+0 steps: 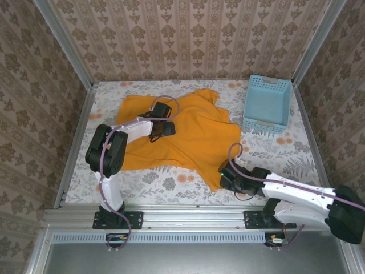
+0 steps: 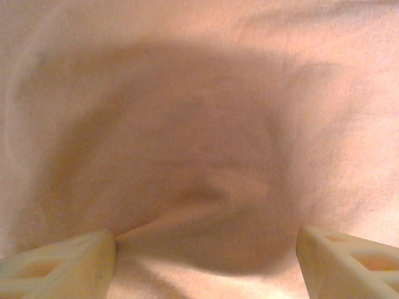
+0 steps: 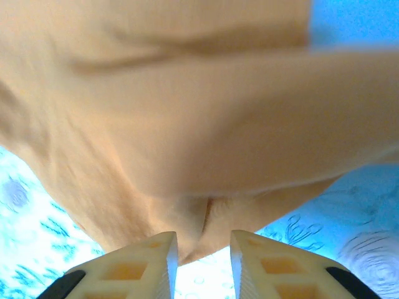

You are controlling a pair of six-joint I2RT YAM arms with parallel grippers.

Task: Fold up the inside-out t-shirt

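Left gripper (image 2: 206, 235) rests on the orange-yellow t-shirt (image 1: 197, 134), fingers spread wide. The right gripper (image 3: 202, 240) — at 5 o'clock — is part open at its hem.

Bright even top view, wrist views blurred, round shadow on t-shirt (image 2: 187, 143)

Plain orange-yellow t-shirt (image 1: 188, 137), short-sleeved, no print, soft & wrinkly, spread mostly flat across mid table, one sleeve out to far left, cloth bunched up at far edge, near-right corner drawn to a point twd front.
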